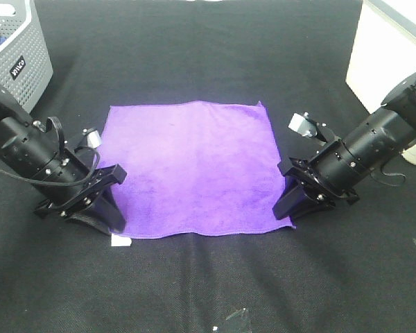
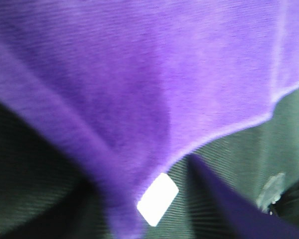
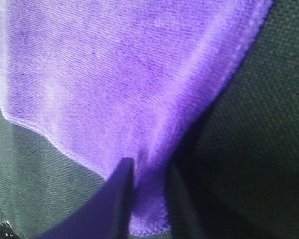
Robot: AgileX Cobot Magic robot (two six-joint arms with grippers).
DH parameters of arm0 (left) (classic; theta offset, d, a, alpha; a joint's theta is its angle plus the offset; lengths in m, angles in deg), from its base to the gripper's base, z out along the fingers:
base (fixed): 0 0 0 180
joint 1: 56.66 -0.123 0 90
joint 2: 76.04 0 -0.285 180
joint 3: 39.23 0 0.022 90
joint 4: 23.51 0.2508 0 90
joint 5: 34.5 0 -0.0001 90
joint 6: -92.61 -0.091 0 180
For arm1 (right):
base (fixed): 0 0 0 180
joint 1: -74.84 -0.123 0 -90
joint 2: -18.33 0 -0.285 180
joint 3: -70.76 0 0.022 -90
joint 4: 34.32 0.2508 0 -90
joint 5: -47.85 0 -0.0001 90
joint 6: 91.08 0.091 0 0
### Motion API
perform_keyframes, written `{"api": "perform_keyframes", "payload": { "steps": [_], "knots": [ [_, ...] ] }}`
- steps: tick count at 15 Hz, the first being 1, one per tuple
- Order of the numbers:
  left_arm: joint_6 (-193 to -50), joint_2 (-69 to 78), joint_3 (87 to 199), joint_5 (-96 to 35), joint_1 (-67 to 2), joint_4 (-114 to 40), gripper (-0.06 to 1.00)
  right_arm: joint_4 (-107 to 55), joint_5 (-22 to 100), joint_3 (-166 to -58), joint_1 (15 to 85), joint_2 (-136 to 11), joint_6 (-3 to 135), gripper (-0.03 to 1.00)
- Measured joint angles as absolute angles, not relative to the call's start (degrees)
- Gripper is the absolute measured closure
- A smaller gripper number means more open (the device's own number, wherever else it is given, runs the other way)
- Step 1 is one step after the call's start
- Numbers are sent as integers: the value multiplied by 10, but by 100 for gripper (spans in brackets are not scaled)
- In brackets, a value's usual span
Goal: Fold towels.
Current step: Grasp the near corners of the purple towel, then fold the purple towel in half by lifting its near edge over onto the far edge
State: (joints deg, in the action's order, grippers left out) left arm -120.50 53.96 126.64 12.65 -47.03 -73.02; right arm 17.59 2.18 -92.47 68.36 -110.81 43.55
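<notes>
Left gripper down at the near left corner of the towel; right gripper down at the near right corner, both tips low on the black table. High view: towel spread flat and square mid-table, between the two arms, far edge straight, near edge slightly wavy. White tag pokes out on the table just beside the left tips. Jaw gap hidden on both sides from up here. Grey basket at the far left corner, well apart from the towel. Left wrist view: blurred. Purple cloth fills most of the frame and narrows to a ridge toward the camera, the tag at its tip. Dark shapes on either side of the ridge; a strip of table shows between the cloth and one of them. Cannot tell if this gripper is pressed together or spread. Right wrist view: sharper. Towel corner gathered into a narrow tongue between two dark fingers, which press it from both sides. Creases fan out from there; the stitched hem shows along one edge. Right gripper is pinching the corner.
</notes>
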Motion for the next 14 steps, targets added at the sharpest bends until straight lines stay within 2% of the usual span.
{"api": "perform_keyframes", "payload": {
  "steps": [1, 2, 3, 6, 14],
  "knots": [
    [-1205, 541, 1266, 127, -470, -726, 90, 174, 22, -925, 684, -1110, 436, 82],
    [-1205, 542, 1266, 127, -470, -723, 94, 171, 21, -925, 684, -1112, 436, 93],
    [-1205, 542, 1266, 127, -469, -722, 94, 168, 19, -925, 684, -1113, 436, 96],
    [-1204, 529, 1266, 129, -466, -687, 94, 150, -10, -925, 683, -1113, 461, 96],
    [-1087, 403, 1259, 226, -462, -569, 94, 100, -167, -920, 677, -1014, 607, 96]
  ]
}}
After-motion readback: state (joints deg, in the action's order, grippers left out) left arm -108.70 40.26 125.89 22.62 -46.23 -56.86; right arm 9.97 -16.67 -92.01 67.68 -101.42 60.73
